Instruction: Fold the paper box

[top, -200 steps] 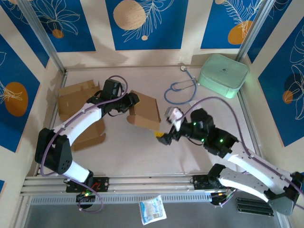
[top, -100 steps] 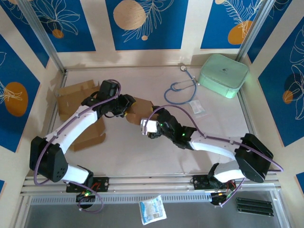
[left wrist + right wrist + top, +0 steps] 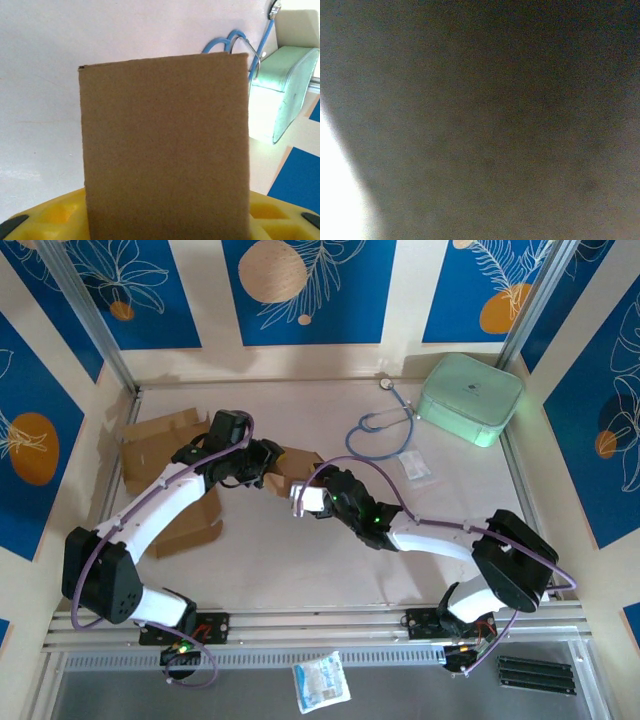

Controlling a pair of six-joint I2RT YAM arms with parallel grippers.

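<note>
Overhead view of the table (image 3: 300, 560), with both wrist views. The box (image 3: 298, 462) (brown cardboard, partly folded) sat a little toward 10 o'clock from the table's centre, between the two arms. The left arm (image 3: 165, 495) reached it from 8 o'clock. In the left wrist view one upright panel of the box (image 3: 165, 150) rose from between the yellow pads (image 3: 50, 220), so the left jaws were gripping that panel. The right arm (image 3: 430, 535) stretched in from 4 o'clock, its white head (image 3: 305, 502) pressed against the box at the 5 o'clock side. The right wrist view gave a dark brown blur at very close range, with a bright strip at 8 o'clock. Whether the right jaws were open or closed could not be told.

Flat cardboard sheets (image 3: 160, 445) lay at 9 o'clock from the box, near the table's edge. A blue stethoscope (image 3: 385, 425) lay at 2 o'clock from the box, and a mint-green case (image 3: 470, 398) lay beyond it in the same direction, in the far corner. A small clear packet (image 3: 415, 465) lay at 3 o'clock from the box, just beside the stethoscope's tubing. The case (image 3: 285, 90) and the stethoscope (image 3: 235, 42) also appeared at 2 o'clock in the left wrist view.
</note>
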